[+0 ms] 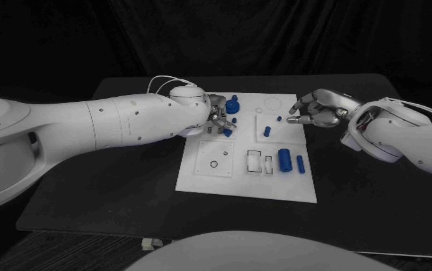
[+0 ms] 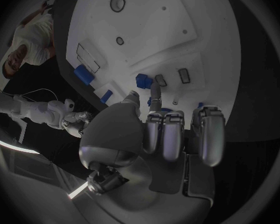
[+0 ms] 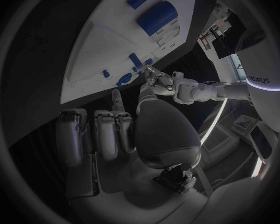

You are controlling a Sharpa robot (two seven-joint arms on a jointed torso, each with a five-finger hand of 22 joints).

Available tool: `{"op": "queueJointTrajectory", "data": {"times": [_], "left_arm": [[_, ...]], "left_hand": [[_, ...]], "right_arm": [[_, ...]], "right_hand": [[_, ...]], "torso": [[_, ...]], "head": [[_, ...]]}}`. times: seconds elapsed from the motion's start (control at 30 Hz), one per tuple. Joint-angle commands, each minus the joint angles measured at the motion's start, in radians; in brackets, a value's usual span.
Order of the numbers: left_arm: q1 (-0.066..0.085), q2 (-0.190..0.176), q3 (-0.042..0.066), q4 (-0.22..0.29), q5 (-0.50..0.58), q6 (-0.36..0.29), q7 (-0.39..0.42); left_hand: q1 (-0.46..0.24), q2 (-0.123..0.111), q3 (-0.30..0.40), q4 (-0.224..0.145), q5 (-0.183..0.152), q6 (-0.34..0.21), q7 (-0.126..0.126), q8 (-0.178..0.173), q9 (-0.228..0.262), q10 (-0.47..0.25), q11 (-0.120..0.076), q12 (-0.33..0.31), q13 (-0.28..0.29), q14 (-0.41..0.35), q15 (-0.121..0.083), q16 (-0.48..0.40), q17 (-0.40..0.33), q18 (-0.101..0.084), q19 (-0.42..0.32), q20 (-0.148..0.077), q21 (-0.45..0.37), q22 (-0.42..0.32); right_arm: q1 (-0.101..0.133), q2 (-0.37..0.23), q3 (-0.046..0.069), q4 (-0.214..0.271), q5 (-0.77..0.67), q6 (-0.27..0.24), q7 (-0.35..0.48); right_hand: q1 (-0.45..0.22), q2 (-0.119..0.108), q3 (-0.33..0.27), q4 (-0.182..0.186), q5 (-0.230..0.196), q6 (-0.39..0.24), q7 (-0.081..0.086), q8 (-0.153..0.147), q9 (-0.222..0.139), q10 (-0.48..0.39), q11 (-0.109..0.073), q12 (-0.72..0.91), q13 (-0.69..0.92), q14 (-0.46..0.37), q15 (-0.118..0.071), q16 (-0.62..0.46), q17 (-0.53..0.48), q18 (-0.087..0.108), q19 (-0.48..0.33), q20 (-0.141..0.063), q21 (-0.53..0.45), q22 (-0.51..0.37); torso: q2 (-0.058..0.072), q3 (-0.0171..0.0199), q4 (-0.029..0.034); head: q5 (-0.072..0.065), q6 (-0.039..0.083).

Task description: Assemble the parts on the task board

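Your left robot hand is working fingers-down among the small blue parts at the task board's far-left corner, its grip unclear, while the right robot hand hovers empty and spread just beside the board's right edge; a careless sweep could topple the standing pieces.

One white board lies on one black table. Two blue cylinders lie side by side on it, a thick one and a thin one. Two robot hands are over it, left and right.
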Motion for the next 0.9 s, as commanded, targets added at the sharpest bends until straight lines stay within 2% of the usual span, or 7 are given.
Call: {"op": "queueJointTrajectory", "data": {"times": [0.03,0.17,0.23,0.4,0.5,0.63,0.9], "left_arm": [[-0.002,0.002,0.001,0.001,0.009,0.004,0.013],[-0.003,-0.002,0.001,0.005,0.009,-0.016,0.012],[-0.003,-0.007,0.001,0.011,0.009,-0.034,0.018],[-0.003,-0.026,0.001,0.040,-0.015,-0.108,0.052],[-0.003,-0.040,0.001,0.068,-0.082,-0.158,0.072],[-0.002,-0.057,0.001,0.102,-0.126,-0.165,0.070],[0.000,-0.086,0.001,0.152,-0.202,-0.153,0.086]], "left_hand": [[0.019,0.001,0.003,-0.007,0.014,0.013,0.000,-0.010,-0.011,0.106,0.008,0.004,0.263,0.107,0.008,0.007,0.264,0.005,0.043,0.006,-0.004,0.184],[0.034,-0.005,0.005,-0.015,0.026,0.034,-0.004,-0.002,-0.011,0.106,0.006,0.004,0.263,0.107,0.007,0.007,0.264,0.004,0.044,0.006,-0.003,0.186],[0.044,-0.011,0.003,-0.022,0.030,0.035,-0.009,0.025,0.018,0.106,0.003,0.004,0.263,0.107,0.004,0.007,0.264,0.004,0.044,0.004,-0.002,0.188],[0.071,-0.018,0.004,-0.031,0.060,-0.028,-0.016,0.131,0.147,0.106,-0.004,0.004,0.263,0.107,-0.002,0.007,0.264,0.002,0.048,-0.002,0.004,0.195],[0.076,-0.022,0.003,-0.029,0.060,-0.049,-0.017,0.158,0.178,0.106,-0.004,0.004,0.263,0.107,-0.002,0.007,0.264,0.001,0.050,-0.002,0.007,0.198],[0.088,-0.027,0.001,-0.018,0.056,-0.067,-0.027,0.243,0.268,0.106,-0.012,0.004,0.263,0.107,-0.007,0.007,0.264,0.001,0.052,-0.006,0.010,0.202],[0.147,-0.029,0.024,-0.042,0.067,-0.089,-0.031,0.256,0.291,0.106,-0.015,0.004,0.263,0.107,-0.010,0.007,0.264,0.000,0.052,-0.009,0.010,0.204]], "right_arm": [[-0.002,-0.002,0.001,0.002,-0.001,-0.001,-0.013],[-0.002,-0.002,0.001,0.003,-0.001,-0.003,-0.013],[-0.002,-0.003,0.001,0.004,-0.001,-0.003,-0.013],[-0.002,-0.008,0.001,0.007,-0.001,-0.006,-0.012],[-0.002,-0.011,0.001,0.008,-0.001,-0.007,-0.012],[-0.002,-0.013,0.001,0.009,-0.001,-0.007,-0.012],[-0.002,-0.015,0.001,0.015,-0.001,-0.006,-0.011]], "right_hand": [[0.002,0.009,-0.007,0.001,0.000,-0.003,0.007,0.000,-0.002,0.104,0.004,0.003,0.263,0.105,0.007,0.003,0.263,-0.008,0.089,0.009,-0.006,0.253],[0.002,0.009,-0.007,0.001,0.000,-0.003,0.007,0.000,-0.002,0.104,0.004,0.003,0.263,0.105,0.007,0.003,0.263,-0.008,0.089,0.009,-0.006,0.253],[0.002,0.009,-0.007,0.001,0.000,-0.003,0.007,0.000,-0.002,0.104,0.004,0.003,0.263,0.105,0.007,0.003,0.263,-0.008,0.089,0.009,-0.006,0.253],[0.002,0.009,-0.008,0.001,-0.001,-0.003,0.007,0.000,-0.002,0.104,0.004,0.003,0.263,0.105,0.007,0.003,0.263,-0.008,0.089,0.009,-0.006,0.253],[0.002,0.009,-0.008,0.001,-0.001,-0.003,0.007,0.000,-0.002,0.104,0.004,0.003,0.263,0.105,0.007,0.003,0.263,-0.008,0.089,0.009,-0.006,0.253],[0.002,0.009,-0.008,0.001,-0.001,-0.003,0.007,0.000,-0.002,0.104,0.004,0.003,0.263,0.105,0.007,0.003,0.263,-0.008,0.089,0.009,-0.006,0.253],[0.002,0.009,-0.008,0.001,-0.001,-0.003,0.007,0.000,-0.002,0.104,0.004,0.003,0.263,0.105,0.007,0.003,0.263,-0.008,0.089,0.009,-0.006,0.253]], "torso": [[0.000,-0.0006,0.0005],[-0.001,-0.0008,0.0007],[-0.001,-0.0011,0.0005],[-0.001,-0.0018,0.0007],[0.000,-0.0016,0.0009],[-0.002,-0.0013,0.0001],[-0.001,0.0006,-0.0007]], "head": [[-0.001,0.000],[0.000,0.000],[-0.001,0.000],[-0.004,0.000],[-0.005,0.000],[-0.007,0.000],[-0.011,0.000]]}}
